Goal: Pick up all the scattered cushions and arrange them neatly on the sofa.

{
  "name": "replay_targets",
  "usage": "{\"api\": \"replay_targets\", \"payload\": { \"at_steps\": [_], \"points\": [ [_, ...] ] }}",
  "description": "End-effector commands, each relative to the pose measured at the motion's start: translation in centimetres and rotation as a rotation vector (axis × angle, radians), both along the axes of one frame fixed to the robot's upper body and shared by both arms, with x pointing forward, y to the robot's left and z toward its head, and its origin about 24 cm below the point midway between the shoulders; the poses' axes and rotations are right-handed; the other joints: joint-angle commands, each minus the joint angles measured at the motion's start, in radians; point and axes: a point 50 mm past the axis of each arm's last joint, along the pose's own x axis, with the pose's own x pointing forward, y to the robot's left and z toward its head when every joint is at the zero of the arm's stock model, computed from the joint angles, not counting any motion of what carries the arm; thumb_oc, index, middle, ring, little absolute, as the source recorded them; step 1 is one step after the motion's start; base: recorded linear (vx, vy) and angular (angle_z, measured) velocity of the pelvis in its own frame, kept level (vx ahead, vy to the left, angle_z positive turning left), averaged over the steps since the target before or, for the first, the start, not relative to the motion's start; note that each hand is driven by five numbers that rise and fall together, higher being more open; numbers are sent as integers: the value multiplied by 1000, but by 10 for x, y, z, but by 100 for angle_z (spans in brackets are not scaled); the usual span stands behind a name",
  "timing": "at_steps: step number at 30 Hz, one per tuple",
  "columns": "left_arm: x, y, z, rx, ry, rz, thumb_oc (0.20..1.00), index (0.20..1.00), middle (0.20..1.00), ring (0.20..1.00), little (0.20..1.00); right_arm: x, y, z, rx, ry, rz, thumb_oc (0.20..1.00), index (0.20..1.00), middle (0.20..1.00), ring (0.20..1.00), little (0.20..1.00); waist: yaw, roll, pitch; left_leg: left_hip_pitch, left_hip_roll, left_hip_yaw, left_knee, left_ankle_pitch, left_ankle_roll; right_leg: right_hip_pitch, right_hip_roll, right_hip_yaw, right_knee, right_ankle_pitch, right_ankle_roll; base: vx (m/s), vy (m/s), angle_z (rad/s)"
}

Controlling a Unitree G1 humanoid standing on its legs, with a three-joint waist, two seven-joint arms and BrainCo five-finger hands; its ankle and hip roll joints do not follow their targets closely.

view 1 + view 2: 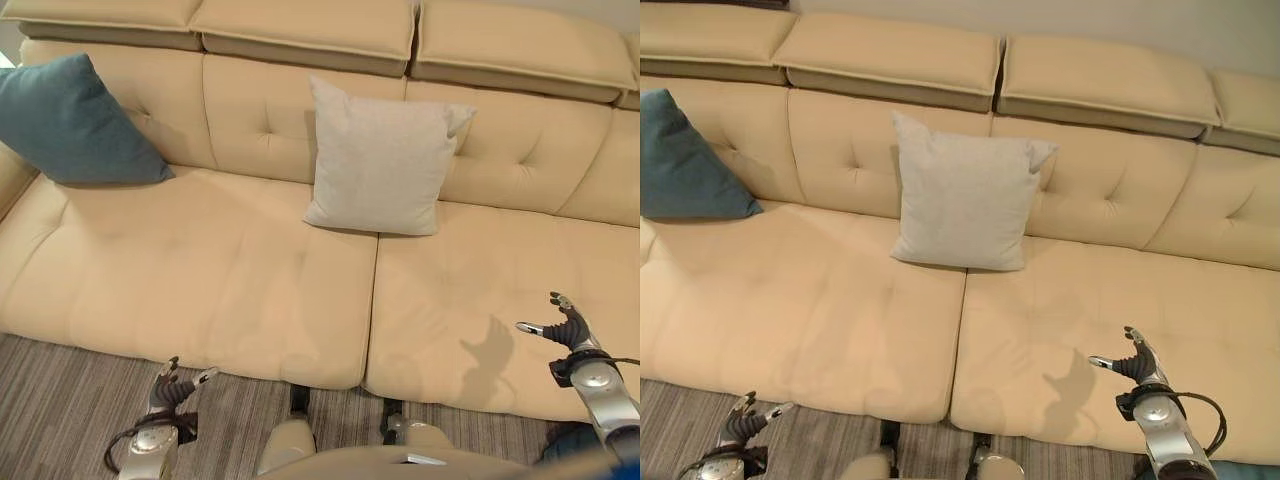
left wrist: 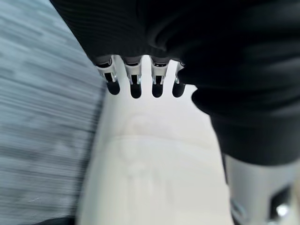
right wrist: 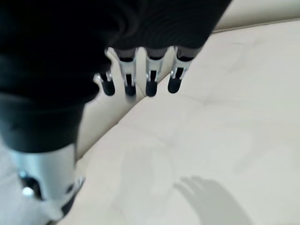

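Leaning upright against the cream sofa (image 1: 220, 270) backrest: grey cushion (image 1: 378, 158) mid-sofa, teal cushion (image 1: 70, 122) at its left end. Hovering low over the carpet (image 1: 70, 400) edge, left hand (image 1: 172, 390), fingers (image 2: 135, 84) relaxed, seemingly empty. Hanging above the right seat, right hand (image 1: 562, 325), fingers (image 3: 150, 79) loosely spread, holding nothing.
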Motion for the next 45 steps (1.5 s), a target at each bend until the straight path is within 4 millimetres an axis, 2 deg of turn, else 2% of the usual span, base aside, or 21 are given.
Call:
{"api": "replay_targets", "payload": {
  "at_steps": [1, 3, 4, 6, 7, 8, 11, 13, 14, 20, 23, 25, 26, 27, 34, 38, 39, 40, 42, 43, 45],
  "points": [
    [17, 2, 1, -18, 18, -74, 1000, 1000, 1000, 1000, 1000, 9, -4, 5, -50, 34, 73, 1000, 1000, 1000, 1000, 1000, 25, -11, 13, 72, 4, 23, 11, -66, -17, 79, -28, -2, 11, -55, 73, 0, 0, 0],
    [-16, -10, -17, -91, 164, -27, 1000, 1000, 1000, 1000, 1000, -16, 4, -26, -5, 189, 35, 1000, 1000, 1000, 1000, 1000, 33, -13, -2, 113, 4, 24, 11, -77, -14, 115, -23, -1, 20, -72, 69, 0, 0, 0],
    [-16, -10, -17, -91, 164, -26, 1000, 1000, 1000, 1000, 1000, -15, 4, -26, -4, 189, 35, 1000, 1000, 1000, 1000, 1000, 33, -13, 1, 116, 4, 24, 11, -78, -14, 118, -22, -1, 19, -73, 69, 0, 0, 0],
    [-34, -17, -25, -131, 239, 1, 1000, 1000, 1000, 1000, 1000, -44, 11, -50, 44, 327, -26, 1000, 1000, 1000, 1000, 1000, 40, -14, -15, 152, 6, 24, 11, -88, -11, 150, -16, 3, 23, -87, 64, 0, 0, 0],
    [-34, -17, -25, -131, 239, 1, 1000, 1000, 1000, 1000, 1000, -43, 11, -51, 44, 326, -26, 1000, 1000, 1000, 1000, 1000, 40, -14, -13, 154, 6, 25, 11, -88, -12, 152, -15, 3, 23, -87, 64, 0, 0, 0],
    [-40, -19, -27, -134, 279, -13, 1000, 1000, 1000, 1000, 1000, -61, 16, -62, 75, 400, -64, 1000, 1000, 1000, 1000, 1000, 41, -14, -21, 170, 7, 23, 11, -95, -10, 166, -11, 4, 26, -97, 61, 0, 0, 0],
    [-42, -21, -28, -131, 311, -43, 1000, 1000, 1000, 1000, 1000, -77, 21, -72, 107, 466, -99, 1000, 1000, 1000, 1000, 1000, 40, -12, -21, 193, 8, 20, 14, -102, -8, 183, -6, 6, 35, -109, 55, 20, -36, -5],
    [-34, -18, -26, -118, 290, -59, 1000, 1000, 1000, 1000, 1000, -85, 23, -76, 148, 478, -143, 1000, 1000, 1000, 1000, 1000, 36, -10, -12, 205, 16, 16, 24, -102, -9, 197, 4, 12, 44, -122, 47, 28, -107, -3],
    [-34, -18, -26, -118, 290, -59, 1000, 1000, 1000, 1000, 1000, -85, 23, -76, 148, 477, -143, 1000, 1000, 1000, 1000, 1000, 36, -10, -12, 206, 16, 15, 24, -102, -9, 197, 4, 12, 44, -122, 47, -13, -108, 4],
    [7, -29, -22, -86, 215, -203, 1000, 1000, 1000, 1000, 1000, -82, 26, -76, 163, 450, -174, 1000, 1000, 1000, 1000, 1000, 17, -16, 37, 98, 28, -11, 154, -100, -30, 180, 13, 6, 39, -131, 23, -111, -88, 16],
    [13, -43, -25, -96, 216, -262, 1000, 1000, 1000, 1000, 1000, -77, 27, -75, 133, 455, -145, 1000, 1000, 1000, 1000, 1000, 35, -17, 62, 68, -28, -139, 257, -155, -22, 152, 15, 50, 64, -127, 10, -149, -3, 9],
    [13, -54, -28, -121, 213, -279, 1000, 1000, 1000, 1000, 1000, -68, 28, -73, 113, 447, -118, 1000, 1000, 1000, 1000, 1000, 43, -17, 61, 78, -99, -267, 304, -195, -2, 96, 13, 113, 113, -117, 5, -151, 88, -61],
    [13, -55, -28, -122, 212, -279, 1000, 1000, 1000, 1000, 1000, -68, 28, -73, 113, 447, -118, 1000, 1000, 1000, 1000, 1000, 44, -17, 61, 77, -99, -266, 305, -197, -2, 95, 13, 115, 114, -118, 5, -167, 216, -84],
    [15, -62, -30, -137, 218, -300, 1000, 1000, 1000, 1000, 1000, -63, 25, -70, 95, 443, -112, 1000, 1000, 1000, 1000, 1000, 30, -4, 51, 113, -116, -285, 256, -249, 21, 54, 4, 140, 143, -112, 13, -102, 155, -71],
    [29, -69, -29, -92, 226, -409, 1000, 1000, 1000, 1000, 1000, -55, 30, -70, 95, 437, -110, 1000, 1000, 1000, 1000, 1000, 1, -1, 60, 144, -130, -220, 192, -259, 58, -38, -40, 182, 174, -37, 62, -157, 202, -52],
    [36, -68, -27, -69, 224, -446, 1000, 1000, 1000, 1000, 1000, -53, 41, -74, 65, 479, -41, 1000, 1000, 1000, 1000, 1000, 15, -20, 98, 121, -164, -159, 186, -254, 86, -116, -96, 169, 137, 73, 113, -315, 165, -95],
    [36, -66, -26, -58, 241, -463, 1000, 1000, 1000, 1000, 1000, -59, 44, -77, 28, 527, 13, 1000, 1000, 1000, 1000, 1000, 46, -7, 115, 89, -151, -106, 191, -233, 99, -108, -123, 35, 178, 17, 90, -445, 117, -145],
    [32, -64, -27, -57, 253, -460, 1000, 1000, 1000, 1000, 1000, -63, 42, -78, 13, 542, 24, 1000, 1000, 1000, 1000, 1000, 57, 0, 116, 94, -143, -90, 186, -227, 103, -86, -122, 0, 214, -11, 76, -394, 113, -121],
    [29, -63, -28, -59, 263, -452, 1000, 1000, 1000, 1000, 1000, -67, 42, -79, 14, 553, 24, 1000, 1000, 1000, 1000, 1000, 62, -1, 110, 92, -143, -81, 178, -217, 109, -73, -121, -14, 241, -29, 69, -157, 34, -164],
    [20, -56, -29, -59, 285, -414, 1000, 1000, 1000, 1000, 1000, -71, 43, -80, 20, 555, 12, 1000, 1000, 1000, 1000, 1000, 97, -4, 85, 81, -131, -20, 175, -199, 120, 24, -86, -55, 306, -120, 53, -218, -32, -120],
    [25, -55, -27, -58, 264, -400, 1000, 1000, 1000, 1000, 1000, -65, 47, -80, 26, 538, 21, 1000, 1000, 1000, 1000, 1000, 125, -20, 71, 51, -117, 47, 183, -191, 105, 86, -86, -127, 250, -131, 58, -234, -164, -129]
  ]
}}
